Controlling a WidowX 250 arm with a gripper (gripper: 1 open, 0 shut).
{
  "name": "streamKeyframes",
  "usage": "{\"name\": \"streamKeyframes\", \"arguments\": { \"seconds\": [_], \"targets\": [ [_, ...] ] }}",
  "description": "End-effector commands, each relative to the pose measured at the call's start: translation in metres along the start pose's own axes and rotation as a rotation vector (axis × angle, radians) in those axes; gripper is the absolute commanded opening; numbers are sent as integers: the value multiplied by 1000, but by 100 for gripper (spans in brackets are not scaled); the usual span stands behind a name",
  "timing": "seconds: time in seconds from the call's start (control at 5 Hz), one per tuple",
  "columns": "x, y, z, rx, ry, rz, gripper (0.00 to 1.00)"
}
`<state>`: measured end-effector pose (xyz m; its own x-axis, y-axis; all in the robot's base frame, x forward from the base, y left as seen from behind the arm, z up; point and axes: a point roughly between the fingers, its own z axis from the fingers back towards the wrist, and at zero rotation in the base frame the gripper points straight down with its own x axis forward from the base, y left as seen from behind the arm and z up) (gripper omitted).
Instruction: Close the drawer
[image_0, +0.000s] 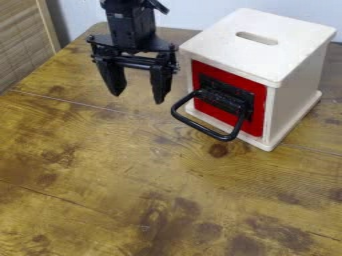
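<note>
The drawer (214, 97) has a red front with a black plate and sits in a pale wooden box (267, 52) with a slot on top. Its front looks about flush with the box face. A large black loop handle (201, 119) hangs forward and down from it toward the table. My gripper (135, 92) is black, open and empty, fingers pointing down, hovering over the table just left of the handle and not touching it.
The wooden table (120, 190) has dark stains, one knot (218, 151) just in front of the box. A slatted wooden panel (24, 35) stands at the far left. A pale wall runs behind the table.
</note>
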<state>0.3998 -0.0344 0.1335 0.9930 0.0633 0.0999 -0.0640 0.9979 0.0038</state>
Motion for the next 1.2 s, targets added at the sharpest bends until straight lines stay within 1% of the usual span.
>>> {"name": "streamKeyframes", "arguments": {
  "seconds": [0.0, 0.2, 0.4, 0.6, 0.8, 1.0],
  "targets": [
    [3, -2, 27, 2, -73, 48, 100],
    [-11, 1, 21, -7, -80, 34, 100],
    [-24, 1, 35, -28, -101, -26, 100],
    [-27, 8, 35, -20, -81, -60, 100],
    [-28, 16, 30, -14, -72, -55, 100],
    [-25, 26, 27, -9, -76, -39, 100]
  ]
}}
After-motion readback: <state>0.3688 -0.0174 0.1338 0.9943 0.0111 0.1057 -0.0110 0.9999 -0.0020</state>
